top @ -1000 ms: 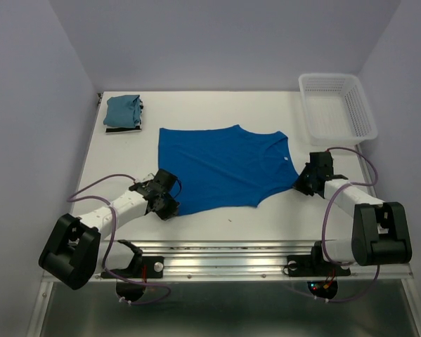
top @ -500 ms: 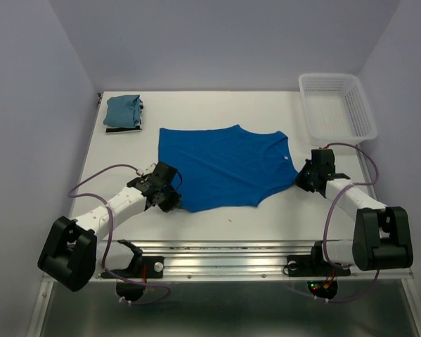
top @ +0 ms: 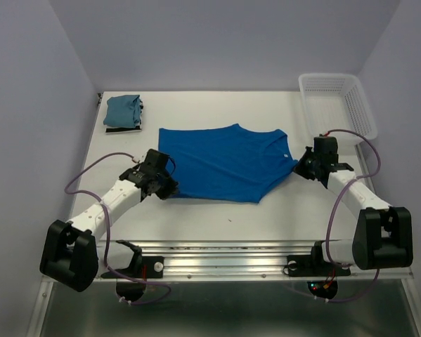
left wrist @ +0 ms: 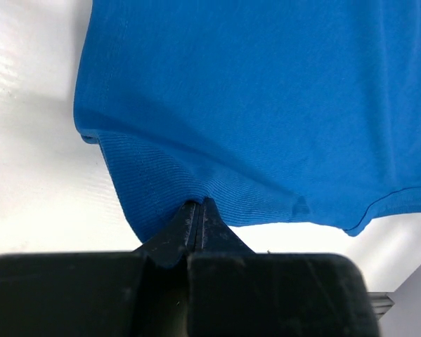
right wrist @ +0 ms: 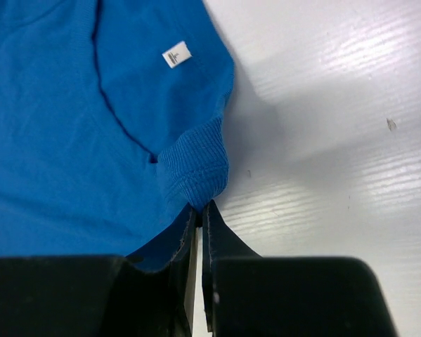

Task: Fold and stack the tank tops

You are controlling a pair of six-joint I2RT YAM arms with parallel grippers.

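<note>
A royal blue tank top [top: 224, 161] lies spread across the middle of the table, its near edge lifted and turned over. My left gripper [top: 162, 187] is shut on its near-left hem corner [left wrist: 189, 189]. On the other side, my right gripper [top: 303, 168] is shut on a ribbed shoulder strap [right wrist: 196, 168], beside the white neck label [right wrist: 176, 54]. A folded teal tank top [top: 123, 110] rests at the far left on a dark striped piece [top: 122, 129].
A white lattice basket [top: 337, 105] stands at the far right corner of the white table [top: 196, 210]. Purple walls close in the left, right and back. Both arms' cables loop beside them near the table's front rail.
The right gripper closed on the shoulder strap. Both grippers have moved away from me, carrying the royal blue top's near edge up and toward the far edge.
</note>
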